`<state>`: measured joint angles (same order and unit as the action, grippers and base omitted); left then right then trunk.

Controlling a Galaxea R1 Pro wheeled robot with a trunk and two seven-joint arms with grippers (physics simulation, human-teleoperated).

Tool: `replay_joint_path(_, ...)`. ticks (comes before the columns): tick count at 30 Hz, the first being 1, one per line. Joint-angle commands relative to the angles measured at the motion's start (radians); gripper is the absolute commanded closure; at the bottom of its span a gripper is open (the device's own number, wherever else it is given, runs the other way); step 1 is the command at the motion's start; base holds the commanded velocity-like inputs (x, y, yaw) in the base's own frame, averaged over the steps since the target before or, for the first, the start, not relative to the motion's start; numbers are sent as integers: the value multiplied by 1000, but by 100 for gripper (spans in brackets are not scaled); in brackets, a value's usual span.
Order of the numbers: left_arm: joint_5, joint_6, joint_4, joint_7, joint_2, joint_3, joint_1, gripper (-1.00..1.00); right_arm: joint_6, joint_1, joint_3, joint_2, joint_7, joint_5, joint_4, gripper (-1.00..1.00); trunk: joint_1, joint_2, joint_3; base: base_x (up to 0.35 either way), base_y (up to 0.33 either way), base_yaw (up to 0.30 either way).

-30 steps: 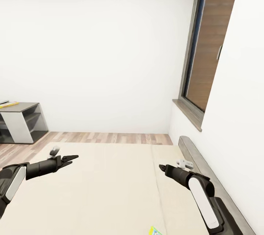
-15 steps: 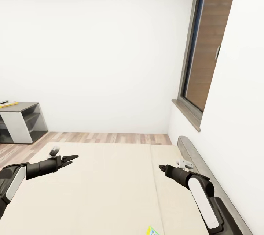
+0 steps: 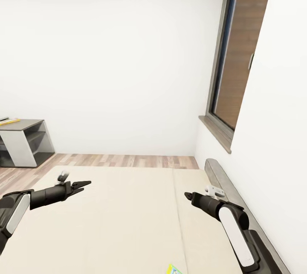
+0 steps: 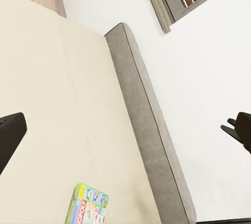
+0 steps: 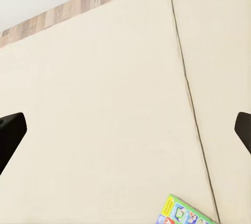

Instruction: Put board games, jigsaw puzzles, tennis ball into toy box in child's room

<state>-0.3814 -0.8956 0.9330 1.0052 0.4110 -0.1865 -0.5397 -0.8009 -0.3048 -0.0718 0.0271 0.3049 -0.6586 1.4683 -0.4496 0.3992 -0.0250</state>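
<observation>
Head view, left to right: left gripper [image 3: 86,184] and right gripper [image 3: 186,195] hover over the bed [image 3: 119,222], both spread wide (per wrist views), holding nothing. A green board game [image 4: 88,204] lies flat on the mattress near the grey headboard [image 4: 151,130].

board game [image 4: 87,204] print reads "MONOPOLY"

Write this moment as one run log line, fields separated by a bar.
place: over bed | left gripper: open, empty | right gripper: open, empty | board game: flat on bed, ungrasped
</observation>
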Motion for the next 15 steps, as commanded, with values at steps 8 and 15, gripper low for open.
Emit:
replay_joint_path(8,-1,-5,0,10,1,-2,-1,-100,-4,0,-1,1,10,-19,-2,-100,0,1,0,0,0,0)
replay_joint_path(15,-9,-6,0,40,9,-6,0,-100,-14,-14,-1,-4,15,-19,-17,-100,0,1,0,0,0,0)
